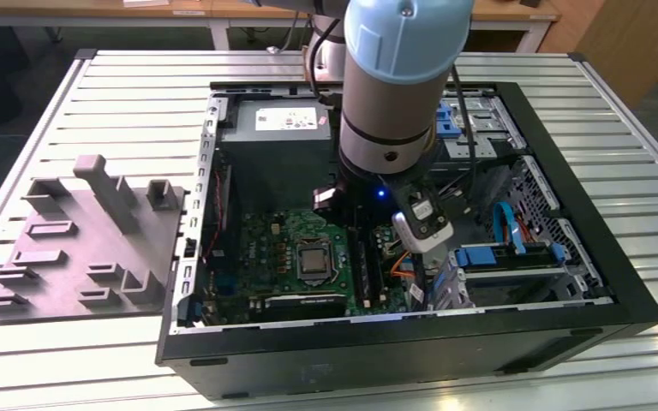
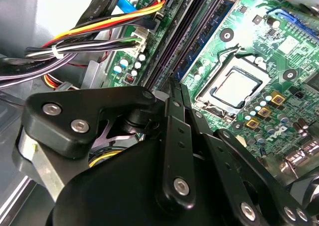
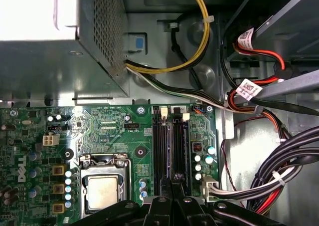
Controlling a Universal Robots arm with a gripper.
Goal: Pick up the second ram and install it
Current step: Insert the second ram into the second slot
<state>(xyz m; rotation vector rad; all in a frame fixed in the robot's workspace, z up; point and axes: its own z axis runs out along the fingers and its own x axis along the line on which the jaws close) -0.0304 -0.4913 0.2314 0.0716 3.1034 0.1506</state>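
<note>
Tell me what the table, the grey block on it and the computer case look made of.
Table: probably aluminium, pale ribbed slats with a dull sheen. Grey block: likely moulded or printed plastic, matte, no glints; foam is possible. Computer case: seemingly sheet metal painted satin black, thin folded edges; bare grey metal inside.

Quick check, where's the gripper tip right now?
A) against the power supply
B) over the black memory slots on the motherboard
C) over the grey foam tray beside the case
B: in the first wrist view the gripper sits directly over the black memory slots, beside the CPU socket, inside the open computer case.
</note>
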